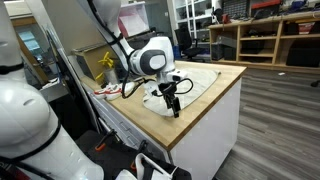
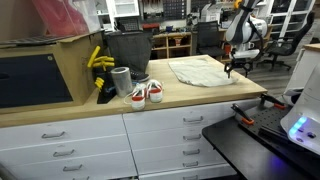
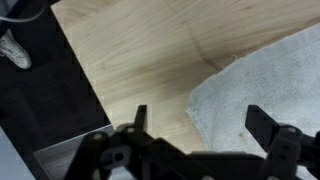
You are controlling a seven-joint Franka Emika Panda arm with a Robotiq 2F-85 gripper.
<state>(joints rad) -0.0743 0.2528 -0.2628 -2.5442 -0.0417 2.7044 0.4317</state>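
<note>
My gripper (image 3: 198, 122) is open and empty, with its two black fingers wide apart. It hangs above the edge of a white towel (image 3: 262, 75) that lies spread on the wooden countertop (image 3: 130, 55). In both exterior views the gripper (image 1: 172, 97) (image 2: 228, 66) hovers just over the towel (image 1: 188, 82) (image 2: 196, 70), near the counter's end. The towel's edge runs between the fingers in the wrist view. Nothing is held.
A pair of white and red sneakers (image 2: 146, 93) stands on the counter beside a grey cup (image 2: 121, 82) and a dark bin (image 2: 127, 48). A yellow object (image 2: 98, 60) lies near a box. White drawers (image 2: 160, 135) sit below the counter.
</note>
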